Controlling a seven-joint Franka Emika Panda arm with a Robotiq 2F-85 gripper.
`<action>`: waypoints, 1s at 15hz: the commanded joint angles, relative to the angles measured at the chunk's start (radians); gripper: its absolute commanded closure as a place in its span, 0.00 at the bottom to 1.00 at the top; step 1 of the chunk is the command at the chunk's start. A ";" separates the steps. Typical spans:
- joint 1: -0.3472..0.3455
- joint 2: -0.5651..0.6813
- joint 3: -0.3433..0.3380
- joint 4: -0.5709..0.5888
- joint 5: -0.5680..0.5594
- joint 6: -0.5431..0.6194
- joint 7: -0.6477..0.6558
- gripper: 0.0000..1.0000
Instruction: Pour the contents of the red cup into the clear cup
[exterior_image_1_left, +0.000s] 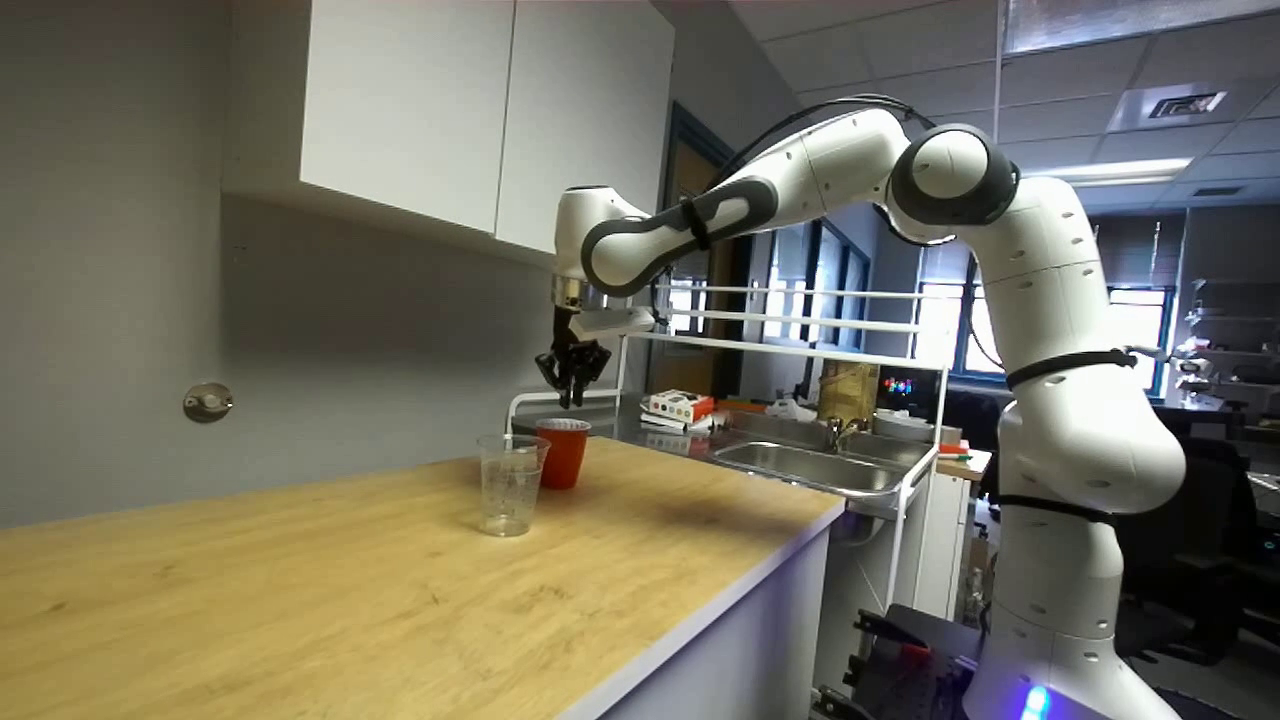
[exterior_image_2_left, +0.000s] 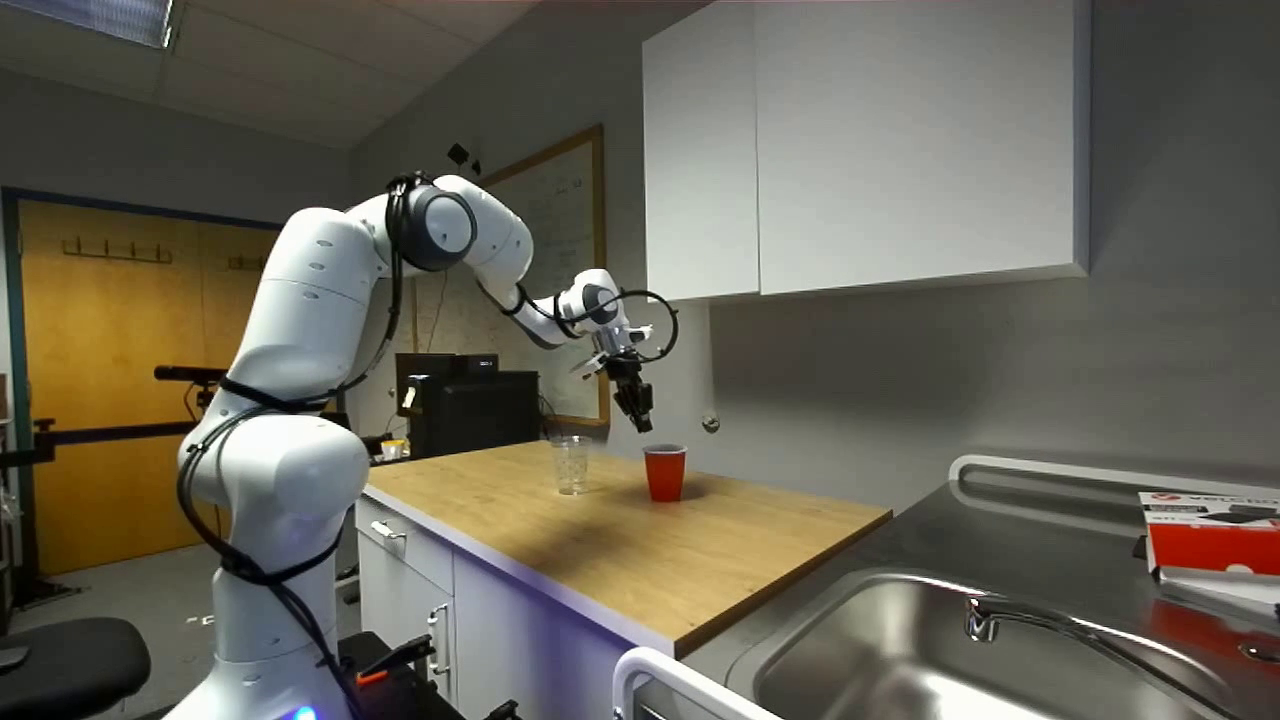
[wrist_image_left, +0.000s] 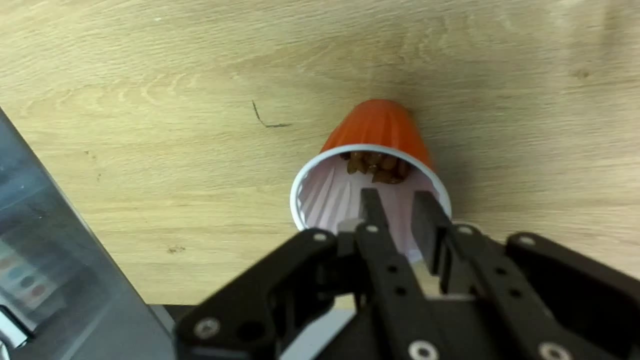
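Note:
The red cup (exterior_image_1_left: 566, 462) stands upright on the wooden counter and also shows in an exterior view (exterior_image_2_left: 665, 476). In the wrist view the red cup (wrist_image_left: 379, 122) has a white rim and inside, with several small brown pieces (wrist_image_left: 380, 167) at its bottom. The clear cup (exterior_image_1_left: 508, 500) stands upright close to the red cup; it also shows in an exterior view (exterior_image_2_left: 571, 468) and is out of the wrist view. My gripper (exterior_image_1_left: 572, 400) points down above the red cup in both exterior views (exterior_image_2_left: 643, 425). Its fingers (wrist_image_left: 396, 197) are partly apart with nothing between them.
The wooden counter (exterior_image_2_left: 600, 540) ends at a metal sink (exterior_image_2_left: 900, 640) with a faucet (exterior_image_2_left: 1060, 625). White wall cabinets (exterior_image_2_left: 900, 150) hang above the counter. A white rail (exterior_image_1_left: 780, 345) stands by the sink, and a box (exterior_image_2_left: 1210, 535) lies on the metal surface.

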 joint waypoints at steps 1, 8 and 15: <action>-0.032 -0.034 0.009 -0.029 -0.005 0.005 0.015 0.46; -0.146 -0.015 -0.010 -0.061 0.090 0.138 -0.026 0.00; -0.190 0.044 -0.006 -0.076 0.231 0.184 -0.064 0.00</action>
